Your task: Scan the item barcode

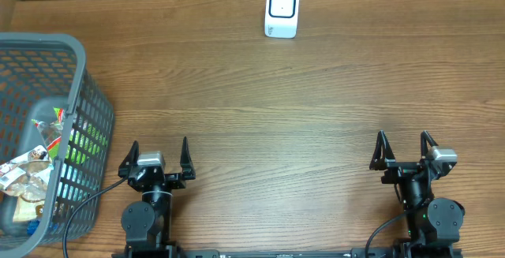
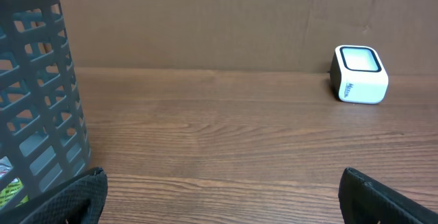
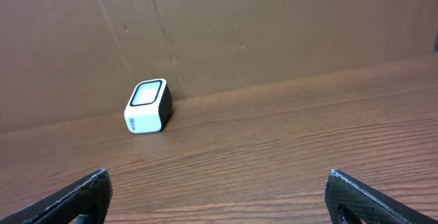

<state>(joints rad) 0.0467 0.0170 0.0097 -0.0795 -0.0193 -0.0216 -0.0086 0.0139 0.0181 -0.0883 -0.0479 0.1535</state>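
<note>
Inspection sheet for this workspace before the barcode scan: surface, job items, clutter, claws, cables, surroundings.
Surface: wooden table, no spills seen.
Job's things: white scanner at the far edge; packets lying in the grey basket on the left.
Clutter: nothing seen.
Grippers: left claw and right claw both open and empty, at the near edge.
Cables: black cable runs past the basket to the left arm; second cable loops at the right arm's base.
Surroundings: cardboard wall behind the table.
</note>
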